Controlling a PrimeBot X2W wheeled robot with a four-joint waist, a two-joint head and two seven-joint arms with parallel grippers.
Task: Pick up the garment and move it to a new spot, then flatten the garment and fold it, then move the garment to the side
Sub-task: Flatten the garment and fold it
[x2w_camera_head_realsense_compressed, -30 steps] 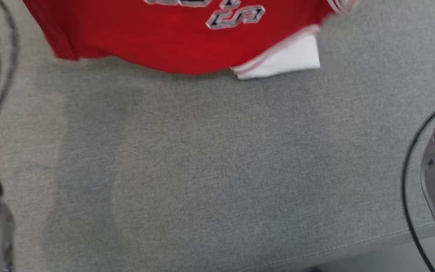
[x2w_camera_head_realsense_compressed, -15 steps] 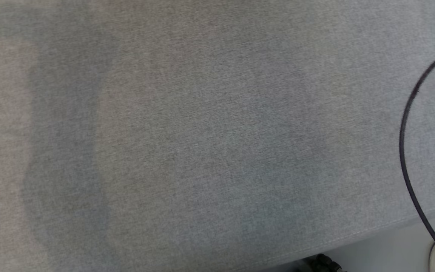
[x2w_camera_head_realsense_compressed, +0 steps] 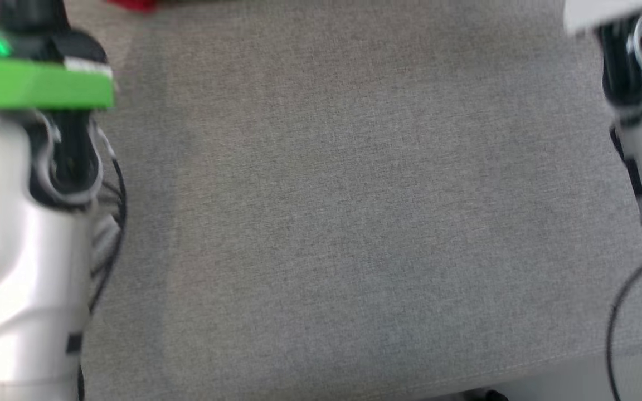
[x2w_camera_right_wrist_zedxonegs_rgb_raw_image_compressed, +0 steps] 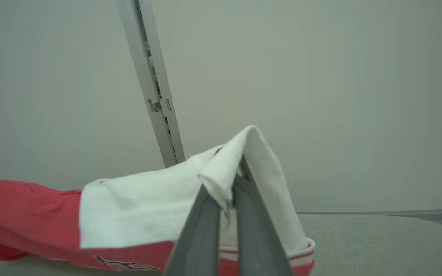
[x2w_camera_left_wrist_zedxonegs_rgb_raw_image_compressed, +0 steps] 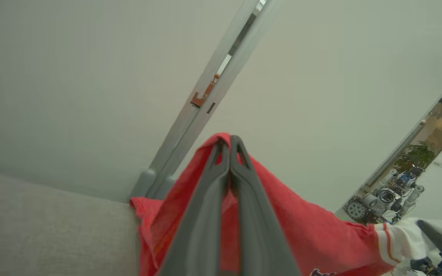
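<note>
The garment is a red jersey (x2w_camera_left_wrist_zedxonegs_rgb_raw_image_compressed: 301,226) with white sleeves and striped trim. In the left wrist view my left gripper (x2w_camera_left_wrist_zedxonegs_rgb_raw_image_compressed: 228,143) is shut on a raised peak of its red cloth. In the right wrist view my right gripper (x2w_camera_right_wrist_zedxonegs_rgb_raw_image_compressed: 238,168) is shut on a white sleeve (x2w_camera_right_wrist_zedxonegs_rgb_raw_image_compressed: 140,207), and the red body trails off to the left. The cloth hangs stretched between the two grippers above the grey surface. In the head view, a sliver of the red garment (x2w_camera_head_realsense_compressed: 131,4) shows at the top edge.
The grey fabric surface (x2w_camera_head_realsense_compressed: 354,223) spreads between my left forearm with its green band (x2w_camera_head_realsense_compressed: 31,89) and my right forearm (x2w_camera_head_realsense_compressed: 638,111). Its front edge (x2w_camera_head_realsense_compressed: 577,362) runs along the bottom right. A pale wall with a grey rail (x2w_camera_left_wrist_zedxonegs_rgb_raw_image_compressed: 205,115) stands behind.
My arms have moved, shifting the held jersey. The jersey at the top one second ago is now a red sliver, and both forearms have come into view at the sides.
</note>
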